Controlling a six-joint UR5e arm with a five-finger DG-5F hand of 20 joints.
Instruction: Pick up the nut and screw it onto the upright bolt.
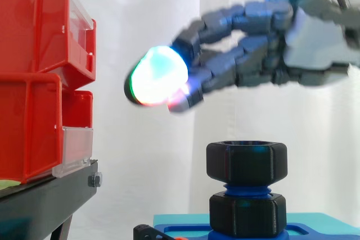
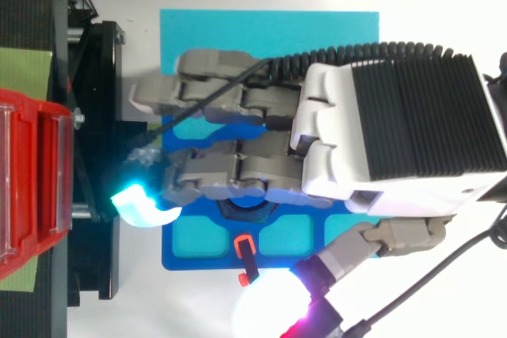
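A black hex nut (image 1: 246,161) sits on top of the upright blue bolt (image 1: 246,187). A second black nut (image 1: 247,213) lies lower on the bolt, against the blue base plate (image 1: 185,230). My hand (image 1: 320,43) hovers above and clear of the top nut, its fingers (image 1: 236,74) stretched leftward and loosely relaxed, holding nothing. One glowing fingertip (image 1: 157,76) is well left of the bolt. From above, the hand (image 2: 396,124) covers the bolt, and a dark edge of the nut (image 2: 245,210) peeks out under the fingers.
Stacked red bins (image 1: 34,54) stand on a black stand (image 1: 39,206) to the left, close to the fingertips. The base plate (image 2: 190,247) rests on a cyan mat (image 2: 269,29). A small red and black clip (image 2: 244,255) lies at the plate's edge.
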